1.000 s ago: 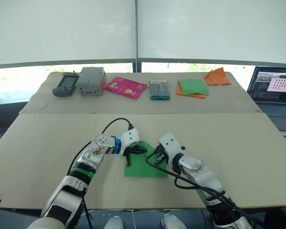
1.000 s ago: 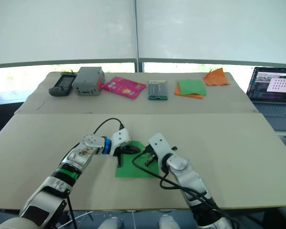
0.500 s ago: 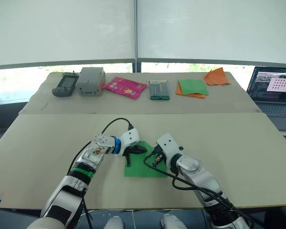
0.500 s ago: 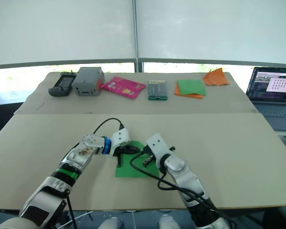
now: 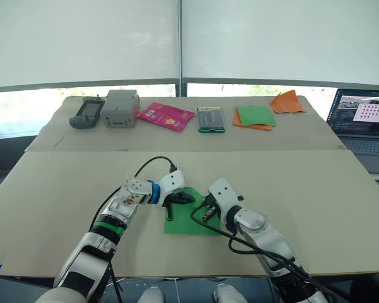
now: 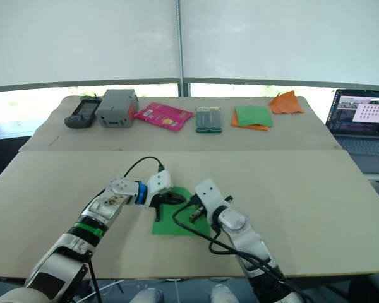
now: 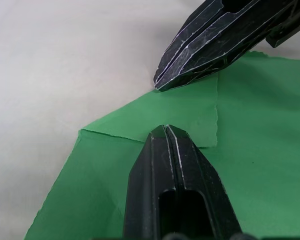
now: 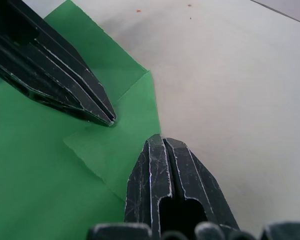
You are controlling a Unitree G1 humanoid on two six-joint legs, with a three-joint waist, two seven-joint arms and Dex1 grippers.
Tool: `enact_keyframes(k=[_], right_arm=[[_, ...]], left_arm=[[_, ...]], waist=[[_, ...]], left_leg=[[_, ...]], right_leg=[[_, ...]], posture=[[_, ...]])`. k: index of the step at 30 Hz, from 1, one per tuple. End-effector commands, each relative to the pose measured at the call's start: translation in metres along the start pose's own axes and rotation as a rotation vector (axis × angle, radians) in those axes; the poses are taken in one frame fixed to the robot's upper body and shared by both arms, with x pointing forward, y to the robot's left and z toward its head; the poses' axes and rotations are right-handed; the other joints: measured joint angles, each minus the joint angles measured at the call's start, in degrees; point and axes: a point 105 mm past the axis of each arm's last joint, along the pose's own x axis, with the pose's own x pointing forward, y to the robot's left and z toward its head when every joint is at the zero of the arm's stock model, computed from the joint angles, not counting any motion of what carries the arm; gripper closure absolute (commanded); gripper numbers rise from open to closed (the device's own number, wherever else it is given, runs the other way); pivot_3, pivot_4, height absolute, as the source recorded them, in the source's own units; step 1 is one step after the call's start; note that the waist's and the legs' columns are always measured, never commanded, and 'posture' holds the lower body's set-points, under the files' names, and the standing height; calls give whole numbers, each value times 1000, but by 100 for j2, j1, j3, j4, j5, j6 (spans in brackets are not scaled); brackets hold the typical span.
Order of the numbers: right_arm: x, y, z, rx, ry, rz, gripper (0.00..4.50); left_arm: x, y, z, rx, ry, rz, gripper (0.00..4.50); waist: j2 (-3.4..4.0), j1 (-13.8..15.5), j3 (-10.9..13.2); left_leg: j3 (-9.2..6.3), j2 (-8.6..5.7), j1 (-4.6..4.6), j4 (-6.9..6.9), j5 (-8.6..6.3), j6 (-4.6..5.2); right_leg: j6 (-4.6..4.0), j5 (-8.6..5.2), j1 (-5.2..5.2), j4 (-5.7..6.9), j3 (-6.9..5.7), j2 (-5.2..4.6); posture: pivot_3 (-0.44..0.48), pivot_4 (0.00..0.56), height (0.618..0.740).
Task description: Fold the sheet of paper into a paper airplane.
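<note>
Bright green, the sheet of paper [image 5: 188, 221] lies flat on the near part of the pale desk [image 5: 316, 189], between the two arms, with one corner folded over onto itself as a small flap that shows in both wrist views. The left hand [image 5: 183, 198] comes in from the left side of the sheet, its two black fingers pressed together with no gap and their tips resting on the folded corner; it grips nothing between them. The right hand [image 5: 205, 210] reaches in from the right side, fingers likewise closed tight against each other, tips down on the same flap just beside the left hand's tips. At the far edge of the desk lie a dark handheld device [image 5: 86, 112], a grey box [image 5: 120, 107], a pink packet [image 5: 167, 115], a green-and-orange stack of sheets [image 5: 255, 117] and an orange pointed paper piece [image 5: 288, 101]. An open laptop [image 5: 365, 120] stands at the far right.
</note>
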Motion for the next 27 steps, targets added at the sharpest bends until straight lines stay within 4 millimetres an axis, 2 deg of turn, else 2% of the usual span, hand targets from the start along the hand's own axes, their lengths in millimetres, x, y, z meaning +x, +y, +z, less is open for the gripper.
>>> enact_keyframes(k=[1, 15, 27], right_arm=[[0, 15, -38, 10, 133, 46, 4466], [-13, 18, -69, -17, 225, 35, 4466], [-27, 27, -85, -28, 298, 85, 4466]], left_arm=[[-3, -4, -24, -47, 89, -2, 4500], [-5, -2, -25, -44, 94, 0, 4500], [-5, -1, -25, -45, 96, 2, 4500]], waist=[[-1, -1, -1], [-27, 10, -30], [-48, 24, -61]], left_leg=[[0, 0, 1, 0, 0, 0], [0, 0, 16, -10, -2, 0], [1, 0, 26, -18, -5, -1]], right_leg=[[0, 0, 0, 0, 0, 0], [-4, -9, 6, -2, 0, 0], [-7, -20, 9, -2, 0, -2]], posture=[[0, 150, 740], [0, 150, 740], [0, 150, 740]])
